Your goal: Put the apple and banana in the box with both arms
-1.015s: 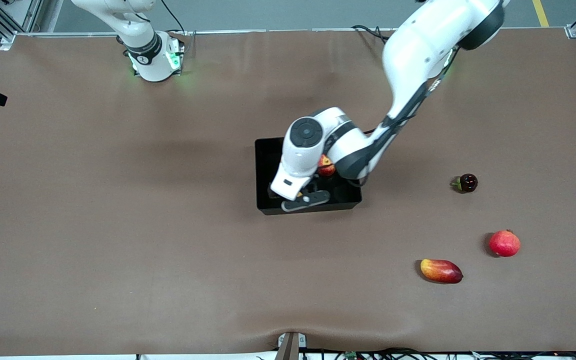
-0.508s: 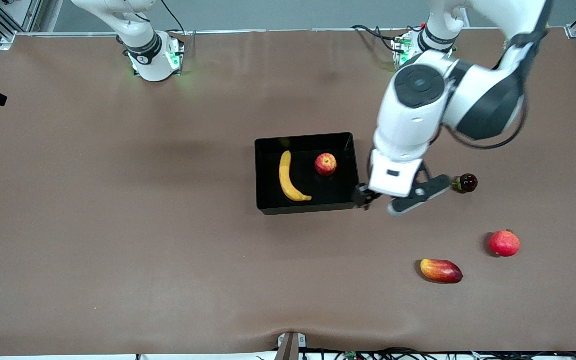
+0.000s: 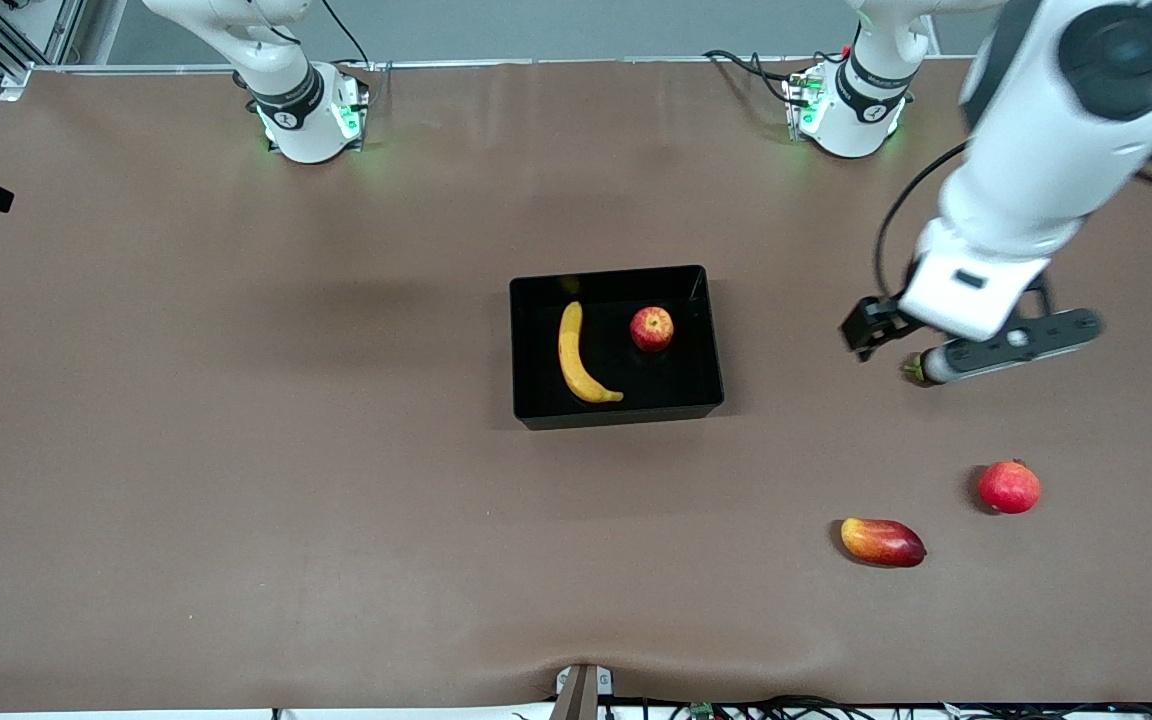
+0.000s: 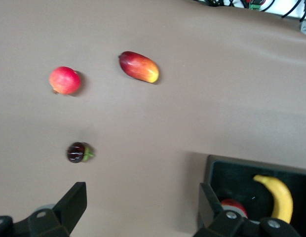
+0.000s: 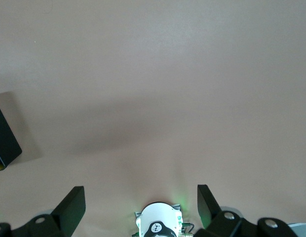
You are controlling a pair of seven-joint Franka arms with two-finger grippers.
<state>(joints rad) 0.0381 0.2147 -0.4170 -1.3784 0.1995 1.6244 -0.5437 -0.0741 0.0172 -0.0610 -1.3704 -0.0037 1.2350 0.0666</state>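
Observation:
The black box (image 3: 616, 413) sits mid-table. The yellow banana (image 3: 576, 355) and the small red apple (image 3: 652, 328) lie inside it, side by side and apart. My left gripper (image 3: 946, 330) hangs open and empty in the air over the table between the box and the left arm's end. In the left wrist view its open gripper (image 4: 141, 207) frames bare table, with the box (image 4: 251, 163), banana (image 4: 280, 196) and apple (image 4: 233, 206) at the edge. My right gripper (image 5: 140, 205) is open and empty, held high over its own base; its fingertip shows at the left edge of the front view.
A small dark fruit (image 3: 921, 370) lies partly hidden under the left hand; it also shows in the left wrist view (image 4: 78, 152). A plain red round fruit (image 3: 1009, 487) and a red-yellow mango (image 3: 882, 541) lie nearer the front camera, toward the left arm's end.
My left arm has lifted out of the box and swung toward its own end of the table, leaving the banana beside the apple. The right arm waits unmoved.

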